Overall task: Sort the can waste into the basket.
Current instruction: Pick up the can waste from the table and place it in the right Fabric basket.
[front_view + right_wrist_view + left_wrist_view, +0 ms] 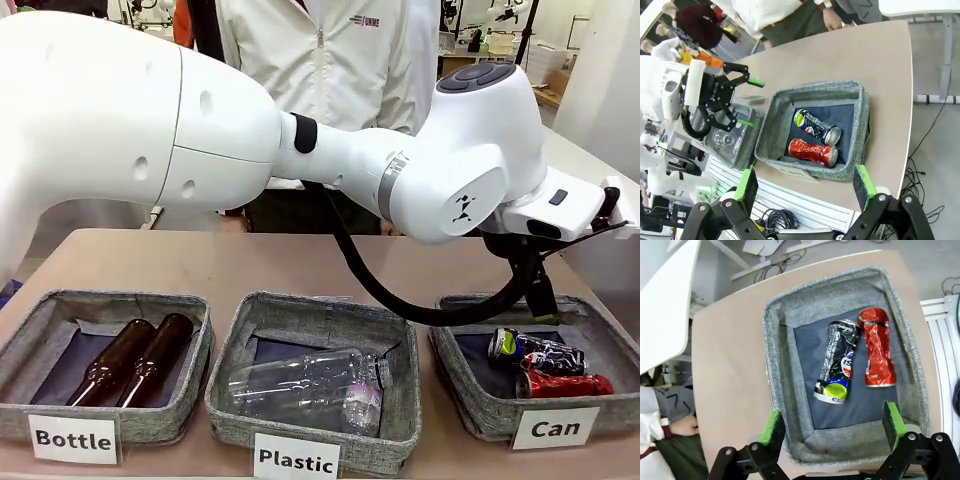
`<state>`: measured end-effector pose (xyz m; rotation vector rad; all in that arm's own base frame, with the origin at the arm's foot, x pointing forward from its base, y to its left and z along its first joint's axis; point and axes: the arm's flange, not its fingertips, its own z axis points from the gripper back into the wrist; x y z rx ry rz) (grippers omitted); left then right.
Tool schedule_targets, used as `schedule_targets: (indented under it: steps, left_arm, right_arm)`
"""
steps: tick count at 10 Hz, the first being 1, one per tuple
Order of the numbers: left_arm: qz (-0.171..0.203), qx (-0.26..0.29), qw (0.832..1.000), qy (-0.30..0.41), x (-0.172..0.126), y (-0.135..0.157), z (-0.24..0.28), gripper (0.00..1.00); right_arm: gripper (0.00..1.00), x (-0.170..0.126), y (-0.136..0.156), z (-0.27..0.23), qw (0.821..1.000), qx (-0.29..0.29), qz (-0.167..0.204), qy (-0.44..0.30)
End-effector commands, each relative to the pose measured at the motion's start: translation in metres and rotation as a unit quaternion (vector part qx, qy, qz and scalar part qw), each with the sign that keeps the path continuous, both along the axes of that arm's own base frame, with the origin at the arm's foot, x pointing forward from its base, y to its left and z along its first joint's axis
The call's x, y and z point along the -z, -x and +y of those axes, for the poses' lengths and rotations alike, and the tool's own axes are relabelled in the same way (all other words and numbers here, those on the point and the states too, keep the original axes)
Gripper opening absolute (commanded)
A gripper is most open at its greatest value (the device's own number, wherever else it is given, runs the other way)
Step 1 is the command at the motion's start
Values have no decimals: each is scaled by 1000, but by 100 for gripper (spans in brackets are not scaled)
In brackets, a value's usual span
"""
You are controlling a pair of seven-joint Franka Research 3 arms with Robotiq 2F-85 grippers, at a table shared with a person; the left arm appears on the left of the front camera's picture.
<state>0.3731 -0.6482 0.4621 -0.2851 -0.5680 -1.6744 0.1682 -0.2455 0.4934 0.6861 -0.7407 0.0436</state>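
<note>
Both cans lie on their sides, parallel and touching, in the "Can" basket (480, 405): dark can (534, 350) behind crushed red can (563, 383). Left gripper (832, 429) and right gripper (805, 185) hang wide apart, empty.

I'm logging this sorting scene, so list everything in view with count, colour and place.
Grey fabric baskets: three in a row on the table, labelled Bottle, Plastic, Can.
Brown glass bottles: two, in the Bottle basket.
Clear plastic bottles: at least one, in the Plastic basket.
Dark black-blue drink can: one, in the Can basket.
Crushed red drink can: one, beside it.
Beige table: one.
Person: white jacket, far side.
Left gripper: open, above the Can basket.
Right gripper: open.
</note>
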Motion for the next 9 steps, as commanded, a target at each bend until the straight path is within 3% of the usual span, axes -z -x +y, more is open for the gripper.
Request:
schedule_targets:
  steps: [1, 3, 4, 6, 8, 9]
  left_arm:
    - [-11, -15, 1000, 4, -10, 6, 20, 100]
    - [43, -51, 998, -20, -29, 0, 54, 100]
    - [62, -60, 996, -36, -36, 0, 87, 100]
    - [127, -81, 987, -47, -61, 1, 159, 100]
    - [190, -148, 971, 3, -89, 1, 251, 100]
    - [207, -207, 956, 25, -97, 0, 292, 100]
  right_arm:
    - [100, -2, -1, 2, 1000, -1, -1, -3]
    - [100, 0, 0, 0, 1000, 0, 0, 0]
    - [100, -5, -9, 12, 999, -24, -19, -15]
    - [100, -7, -58, 58, 997, -70, -33, -22]
    - [100, -9, -114, 123, 990, -127, -52, -25]
    - [100, -9, -136, 155, 988, -139, -50, -31]
